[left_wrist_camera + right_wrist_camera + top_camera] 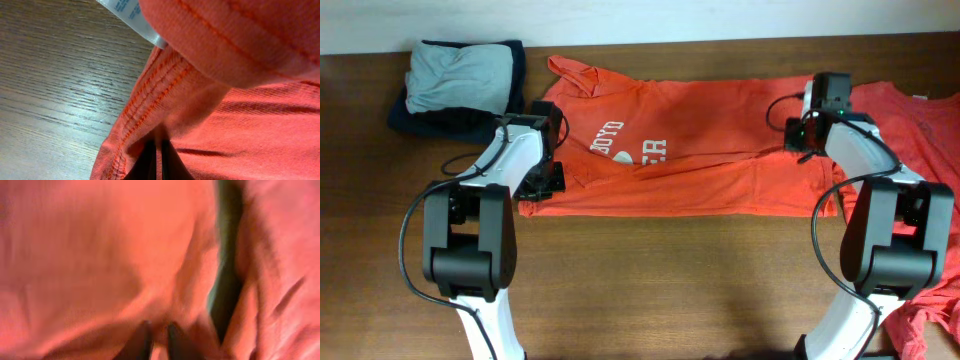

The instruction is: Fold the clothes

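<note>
Your L gripper (158,152) was clamped on the hem of the T-shirt (720,170) (white tag (131,14) just above). T-shirt lay partly folded on the table (660,270). R gripper (802,135) sat at its opposite edge, grip too blurred to tell.

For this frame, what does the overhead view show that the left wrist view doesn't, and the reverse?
Only overhead: the white chest lettering, a folded grey-and-dark pile at far left, and a second orange shirt on the right. Only left wrist: a white label, the hem stitching, and the left fingers pinched on fabric. Both: the orange-red T-shirt and wooden table.
</note>
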Controlling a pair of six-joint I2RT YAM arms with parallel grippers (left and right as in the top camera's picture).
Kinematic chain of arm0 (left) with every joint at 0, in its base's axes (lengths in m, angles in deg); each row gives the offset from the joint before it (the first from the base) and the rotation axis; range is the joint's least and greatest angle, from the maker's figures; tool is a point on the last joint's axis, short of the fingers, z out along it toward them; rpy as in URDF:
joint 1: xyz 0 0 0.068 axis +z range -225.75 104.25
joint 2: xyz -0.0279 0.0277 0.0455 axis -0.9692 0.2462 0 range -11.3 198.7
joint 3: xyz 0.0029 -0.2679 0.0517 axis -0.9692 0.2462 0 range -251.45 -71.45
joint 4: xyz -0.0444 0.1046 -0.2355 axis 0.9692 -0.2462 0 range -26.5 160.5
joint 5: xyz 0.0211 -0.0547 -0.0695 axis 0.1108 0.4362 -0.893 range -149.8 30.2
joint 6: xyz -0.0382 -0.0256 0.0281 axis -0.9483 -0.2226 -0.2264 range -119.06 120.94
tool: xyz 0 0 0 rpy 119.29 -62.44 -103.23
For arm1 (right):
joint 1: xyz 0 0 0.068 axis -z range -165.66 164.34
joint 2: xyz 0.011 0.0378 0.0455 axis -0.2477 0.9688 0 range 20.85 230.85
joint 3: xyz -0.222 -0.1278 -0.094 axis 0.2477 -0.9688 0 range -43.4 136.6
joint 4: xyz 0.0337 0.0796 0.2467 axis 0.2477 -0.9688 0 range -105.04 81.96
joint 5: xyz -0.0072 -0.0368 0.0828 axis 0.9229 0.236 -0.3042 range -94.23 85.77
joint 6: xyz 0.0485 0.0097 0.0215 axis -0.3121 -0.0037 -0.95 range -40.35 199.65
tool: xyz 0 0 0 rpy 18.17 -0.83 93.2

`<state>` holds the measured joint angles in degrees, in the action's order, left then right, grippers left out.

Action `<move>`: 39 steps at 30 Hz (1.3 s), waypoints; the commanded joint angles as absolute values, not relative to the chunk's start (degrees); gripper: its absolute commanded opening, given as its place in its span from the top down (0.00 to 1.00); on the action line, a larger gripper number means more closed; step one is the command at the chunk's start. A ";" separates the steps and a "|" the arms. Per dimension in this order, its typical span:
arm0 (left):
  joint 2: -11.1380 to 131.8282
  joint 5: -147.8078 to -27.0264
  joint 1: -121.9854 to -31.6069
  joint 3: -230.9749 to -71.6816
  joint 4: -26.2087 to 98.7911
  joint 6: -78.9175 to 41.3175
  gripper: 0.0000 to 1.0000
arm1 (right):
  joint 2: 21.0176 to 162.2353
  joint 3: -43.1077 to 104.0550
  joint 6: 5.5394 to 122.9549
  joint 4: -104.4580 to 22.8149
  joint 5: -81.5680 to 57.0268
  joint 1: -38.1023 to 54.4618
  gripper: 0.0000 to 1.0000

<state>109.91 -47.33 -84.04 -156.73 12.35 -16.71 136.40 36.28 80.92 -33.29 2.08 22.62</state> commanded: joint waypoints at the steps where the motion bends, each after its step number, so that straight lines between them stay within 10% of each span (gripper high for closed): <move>1: 110.85 -46.87 -83.85 -156.01 12.39 -17.48 0.93 | 135.70 37.85 81.16 -29.58 5.51 22.73 0.80; 22: 109.62 -42.59 -83.78 -166.56 3.25 -17.46 0.94 | 130.67 51.10 77.14 -74.06 1.82 26.88 0.75; 27: 107.09 -43.07 -83.23 -173.97 -0.75 -17.46 0.78 | 130.72 51.10 77.21 -74.06 0.68 30.44 0.45; 33: 105.93 -48.42 -80.44 -176.66 -0.72 -15.36 0.07 | 130.76 50.99 77.23 -74.03 -1.00 32.04 0.36; 39: 105.93 -66.74 -76.89 -176.66 3.54 -4.74 0.03 | 130.83 50.99 77.23 -72.26 -4.57 31.97 0.28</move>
<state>107.20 -56.07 -78.18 -176.05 1.48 -10.22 131.11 51.20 77.56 -73.40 -0.92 31.95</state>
